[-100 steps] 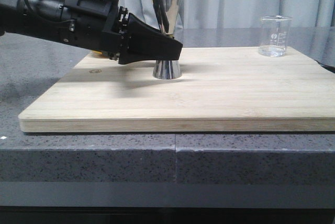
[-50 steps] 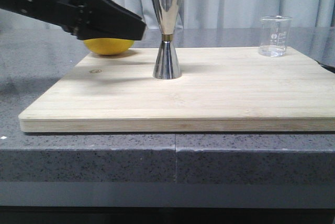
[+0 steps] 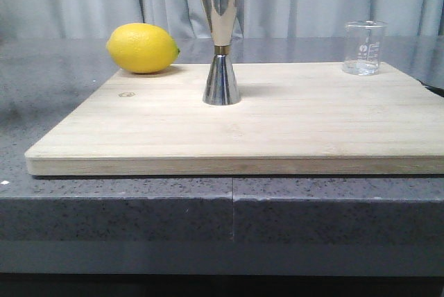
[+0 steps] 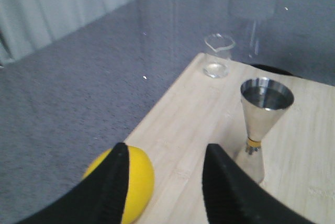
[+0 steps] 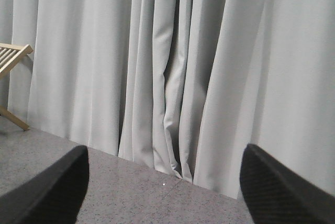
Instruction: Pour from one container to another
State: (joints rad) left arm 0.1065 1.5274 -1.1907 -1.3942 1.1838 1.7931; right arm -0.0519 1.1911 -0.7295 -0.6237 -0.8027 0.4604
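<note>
The steel hourglass jigger [image 3: 220, 41] stands upright near the middle of the wooden board [image 3: 277, 130]; the left wrist view also catches the jigger [image 4: 260, 124], its top cup looking empty. The small clear glass beaker [image 3: 364, 48] sits at the board's far right corner, upright, and shows in the left wrist view as the beaker [image 4: 218, 56] too. Neither arm appears in the front view. My left gripper [image 4: 166, 153] is held part-open off to the left of the board, nothing between its fingers. My right gripper [image 5: 165, 182] is open, facing the curtain.
A yellow lemon [image 3: 142, 48] lies at the board's far left corner, also seen as the lemon [image 4: 137, 187] beside my left finger. The board rests on a grey speckled counter [image 3: 229, 207]. Grey curtains [image 5: 172, 67] hang behind. A wooden rack [image 5: 10, 56] stands off to one side.
My left arm has pulled back leftward from beside the jigger and out of the front view, uncovering the lemon. Jigger and beaker have not moved.
</note>
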